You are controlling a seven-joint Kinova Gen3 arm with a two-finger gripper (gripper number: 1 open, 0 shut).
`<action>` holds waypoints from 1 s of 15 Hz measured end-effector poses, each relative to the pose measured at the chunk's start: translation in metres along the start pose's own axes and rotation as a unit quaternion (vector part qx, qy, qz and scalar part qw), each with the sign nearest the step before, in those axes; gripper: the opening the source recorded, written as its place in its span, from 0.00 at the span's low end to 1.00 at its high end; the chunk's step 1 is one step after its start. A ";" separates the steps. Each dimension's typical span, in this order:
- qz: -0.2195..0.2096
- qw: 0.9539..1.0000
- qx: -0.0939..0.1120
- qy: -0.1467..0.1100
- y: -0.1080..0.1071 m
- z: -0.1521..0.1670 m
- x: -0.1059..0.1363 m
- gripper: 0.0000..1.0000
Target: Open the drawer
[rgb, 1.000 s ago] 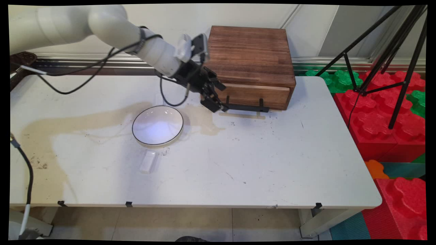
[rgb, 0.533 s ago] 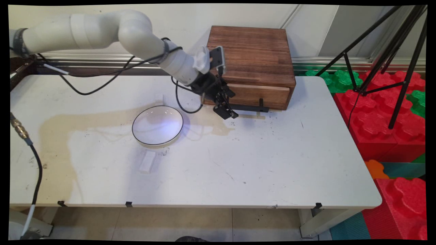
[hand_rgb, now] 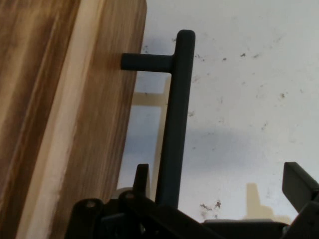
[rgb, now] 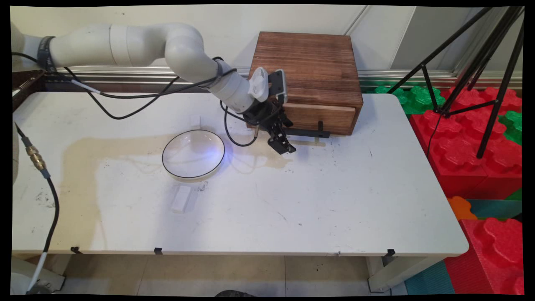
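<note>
gripper [rgb: 285, 147] — now further along drawer handle [hand_rgb: 174, 134]

The white arm [rgb: 138, 39] reaches in from the upper left, bends at its elbow and slopes down toward the table's far middle. Its wrist tilts the black gripper [rgb: 282, 144] downward and to the right, low over the tabletop. The fingers [hand_rgb: 299, 181] stand spread apart, holding nothing.

White tabletop [rgb: 334, 200], scuffed and marked by a broad tan stain at left, carrying a wooden drawer box [rgb: 309, 79] at its far edge, a black-rimmed white plate [rgb: 193, 154] near centre-left, and a small white block [rgb: 181, 198] just before the plate.
</note>
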 end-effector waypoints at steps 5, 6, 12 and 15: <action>0.012 1.000 -0.006 -0.007 0.006 0.013 0.003 1.00; 0.015 1.000 -0.007 -0.007 0.008 0.014 0.003 1.00; 0.030 0.999 -0.014 -0.008 0.019 0.019 0.007 1.00; 0.040 0.999 -0.020 -0.007 0.028 0.019 0.009 1.00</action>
